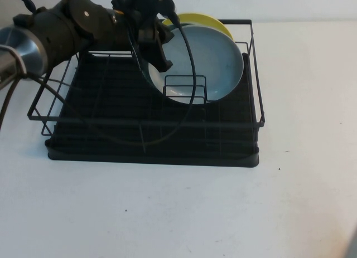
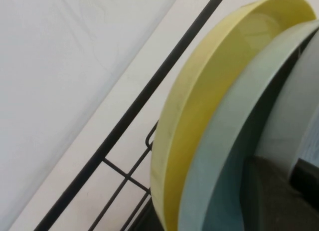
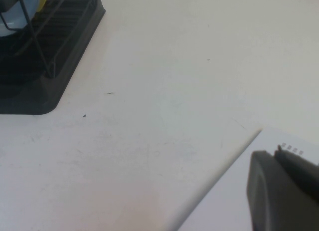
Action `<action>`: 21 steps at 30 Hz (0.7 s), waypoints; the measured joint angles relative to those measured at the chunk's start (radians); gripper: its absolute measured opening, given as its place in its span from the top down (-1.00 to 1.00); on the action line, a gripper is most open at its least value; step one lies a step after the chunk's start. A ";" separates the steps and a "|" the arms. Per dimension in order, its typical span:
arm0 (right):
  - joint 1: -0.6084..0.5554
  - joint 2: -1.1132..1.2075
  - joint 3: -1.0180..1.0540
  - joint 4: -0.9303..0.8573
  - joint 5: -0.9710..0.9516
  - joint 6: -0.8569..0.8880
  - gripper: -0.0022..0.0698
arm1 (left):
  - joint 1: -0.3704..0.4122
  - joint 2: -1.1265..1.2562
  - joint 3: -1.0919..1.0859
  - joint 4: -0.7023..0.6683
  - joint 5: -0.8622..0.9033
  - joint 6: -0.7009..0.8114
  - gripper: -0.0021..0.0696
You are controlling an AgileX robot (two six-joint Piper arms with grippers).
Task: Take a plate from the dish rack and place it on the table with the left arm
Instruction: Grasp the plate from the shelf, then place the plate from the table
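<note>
The pale grey-blue plate (image 1: 215,57) stands upright in the small wire holder of the black dish rack (image 1: 111,102). My left arm reaches over the rack from the left. My left gripper (image 1: 159,49) is at the plate's upper left rim. In the left wrist view one finger (image 2: 269,201) lies on the plate's back side, and the plate's rim (image 2: 299,106) runs between the two fingers, which are shut on it. My right gripper (image 3: 276,151) is shut and empty, low over the white table (image 1: 167,213), off to the right.
A teal plate (image 2: 234,131) and a yellow plate (image 1: 201,18) stand right behind the grey-blue one. The rack's top rail (image 1: 254,52) runs close around the plates. The rack's corner (image 3: 65,56) shows in the right wrist view.
</note>
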 joint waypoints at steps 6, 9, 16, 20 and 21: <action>-0.002 0.000 0.000 0.000 0.000 0.000 1.00 | -0.007 -0.011 -0.034 0.004 0.014 0.001 0.89; -0.002 0.000 0.000 0.000 0.000 0.000 1.00 | -0.009 -0.044 -0.045 0.004 0.014 0.001 0.91; -0.002 0.000 0.000 0.000 0.000 0.000 1.00 | -0.009 -0.149 -0.045 0.028 0.023 -0.005 0.93; -0.002 0.000 0.000 0.000 0.000 0.000 1.00 | -0.011 -0.219 -0.045 0.033 0.038 -0.062 0.94; -0.002 0.000 0.000 0.000 0.000 0.000 1.00 | -0.011 -0.240 -0.045 0.035 0.038 -0.094 0.94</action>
